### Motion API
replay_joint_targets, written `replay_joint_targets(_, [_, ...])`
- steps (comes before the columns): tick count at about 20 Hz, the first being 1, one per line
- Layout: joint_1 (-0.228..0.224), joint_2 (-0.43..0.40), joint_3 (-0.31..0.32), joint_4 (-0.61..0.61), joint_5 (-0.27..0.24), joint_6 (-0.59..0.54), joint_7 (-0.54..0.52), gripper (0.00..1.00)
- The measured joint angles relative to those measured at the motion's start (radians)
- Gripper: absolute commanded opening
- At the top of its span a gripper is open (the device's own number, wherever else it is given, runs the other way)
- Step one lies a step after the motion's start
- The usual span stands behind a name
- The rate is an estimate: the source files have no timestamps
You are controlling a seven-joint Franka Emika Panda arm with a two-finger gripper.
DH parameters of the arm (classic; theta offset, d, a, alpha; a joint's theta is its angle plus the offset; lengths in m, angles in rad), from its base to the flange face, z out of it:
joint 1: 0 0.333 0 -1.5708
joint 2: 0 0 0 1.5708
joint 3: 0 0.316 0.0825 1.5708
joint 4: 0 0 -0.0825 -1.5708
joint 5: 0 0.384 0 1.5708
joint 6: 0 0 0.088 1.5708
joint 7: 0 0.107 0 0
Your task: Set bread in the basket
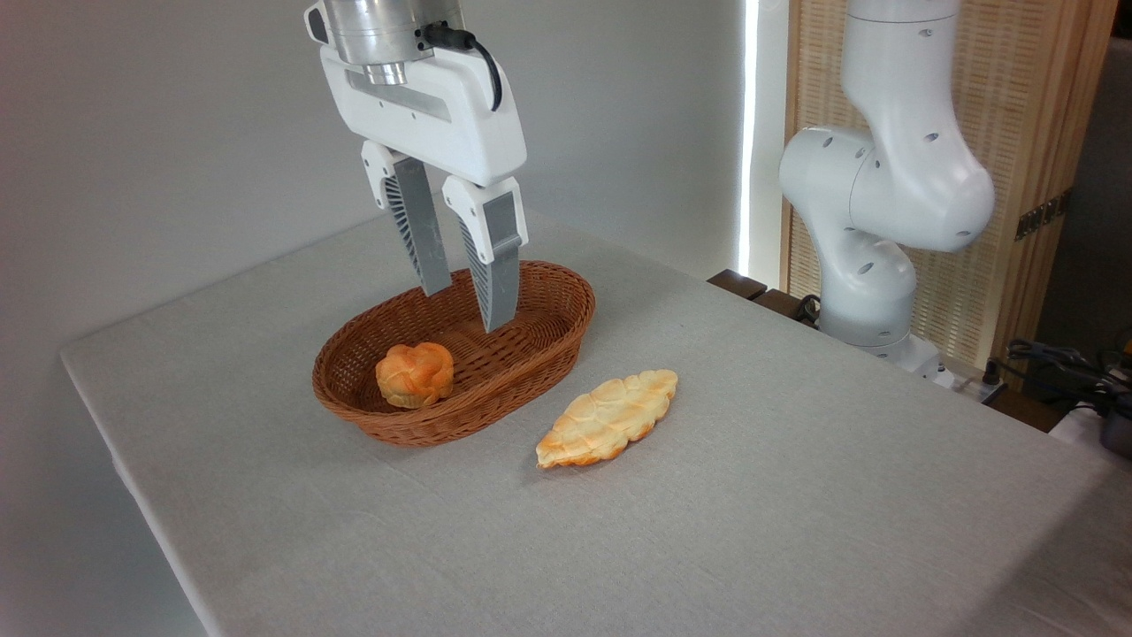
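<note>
The bread point(415, 374), a small round orange-golden bun with a knotted top, lies inside the basket point(548, 332) near its left end. The oval brown wicker basket sits on the grey tablecloth, left of centre. My gripper point(467, 308) hangs above the middle of the basket, up and to the right of the bun. Its two grey fingers point(498, 265) stand apart with nothing between them, so it is open and clear of the bun.
A longer, paler leaf-shaped bread point(609, 418) lies on the cloth just right of the basket. The arm's white base point(871, 292) stands at the table's far right edge, with cables point(1061, 372) beside it. The table's left edge runs well away from the basket.
</note>
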Motion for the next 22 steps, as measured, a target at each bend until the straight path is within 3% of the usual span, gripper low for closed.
replay_joint_targets(4, [-0.001,0.009,0.0,-0.002,-0.034,0.033,-0.005,1.0])
replay_joint_targets(8, [-0.002,0.01,0.005,-0.003,-0.036,0.035,-0.005,1.0])
replay_joint_targets(13, [-0.061,0.009,0.082,-0.003,-0.037,0.035,-0.005,1.0])
replay_joint_targets(22, [-0.072,0.01,0.084,-0.003,-0.037,0.035,-0.005,1.0])
